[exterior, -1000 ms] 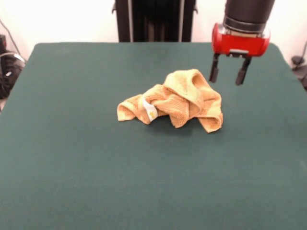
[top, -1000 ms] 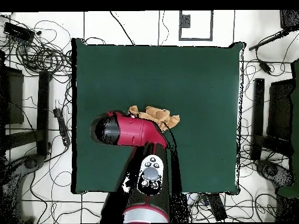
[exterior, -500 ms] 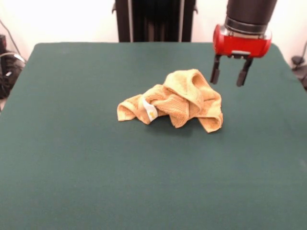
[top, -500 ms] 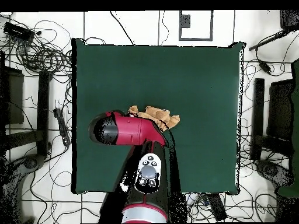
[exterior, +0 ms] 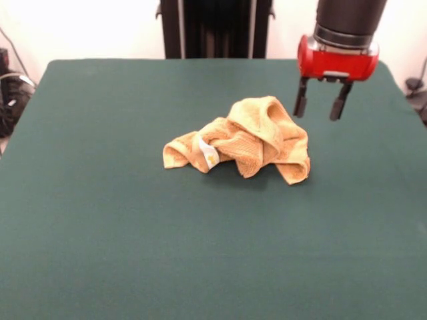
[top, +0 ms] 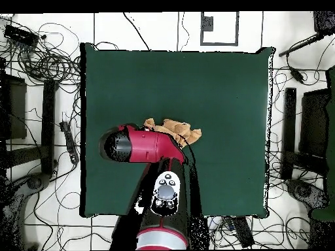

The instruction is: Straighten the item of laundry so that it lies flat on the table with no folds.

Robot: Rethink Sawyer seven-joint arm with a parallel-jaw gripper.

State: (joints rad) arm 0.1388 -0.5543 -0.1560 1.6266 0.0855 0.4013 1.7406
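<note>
The orange-yellow terry towel [exterior: 243, 141] lies crumpled in a heap near the middle of the dark green table [exterior: 133, 227], with a small white tag [exterior: 206, 152] showing at its left side. My gripper [exterior: 321, 109] hangs open and empty in the air, just right of and behind the heap's peak. In the overhead view the towel [top: 175, 129] is partly hidden under the red arm [top: 144, 145].
The robot's black pedestal [exterior: 215, 28] stands behind the table's far edge. Cables and stands [top: 46, 98] ring the table on the floor in the overhead view.
The gripper has hardly moved. The towel has not moved.
</note>
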